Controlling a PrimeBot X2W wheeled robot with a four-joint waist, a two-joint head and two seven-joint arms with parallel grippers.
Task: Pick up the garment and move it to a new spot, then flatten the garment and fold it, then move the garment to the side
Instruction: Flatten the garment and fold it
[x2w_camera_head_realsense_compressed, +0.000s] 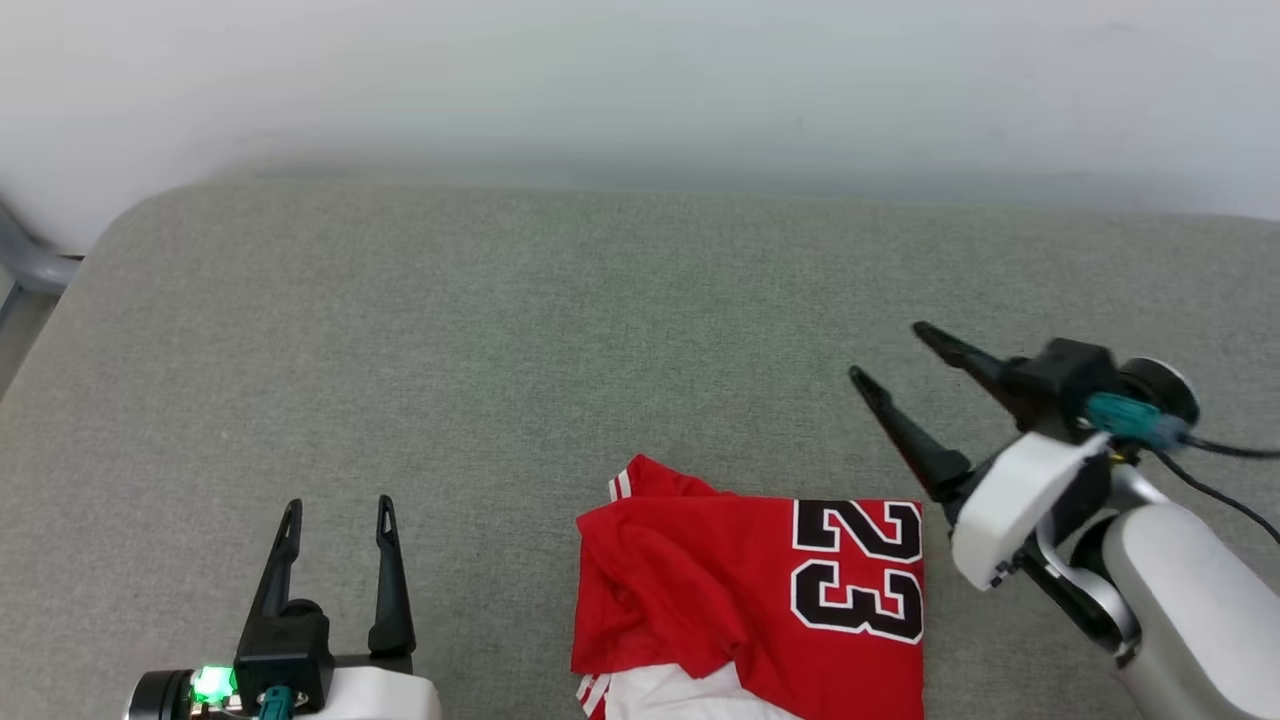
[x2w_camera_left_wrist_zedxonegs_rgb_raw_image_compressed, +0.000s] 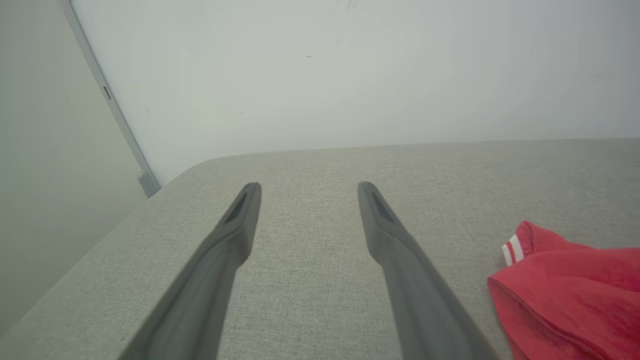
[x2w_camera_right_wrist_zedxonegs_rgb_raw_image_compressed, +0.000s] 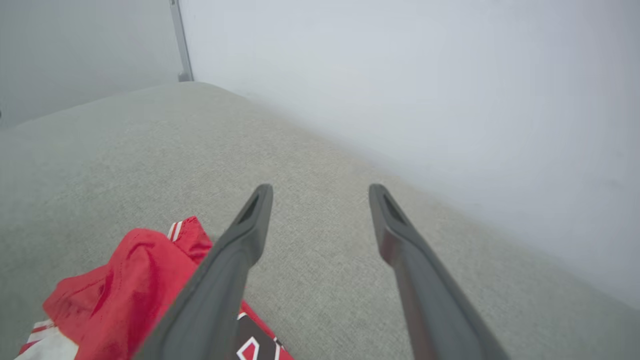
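Head view: the garment lies folded at 6 o'clock on the grey padded surface. The left claw at 7 and the right claw at 3 are spread wide and empty. Left wrist view: garment at 4. Right wrist view: at 7 (close by). Folding looks done to me; next I'd pinch an edge and shift it aside.

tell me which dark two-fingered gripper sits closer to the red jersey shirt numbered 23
The right gripper: its lower finger's base nearly meets the right edge of the red jersey shirt, while the left gripper stands across bare grey cushion.
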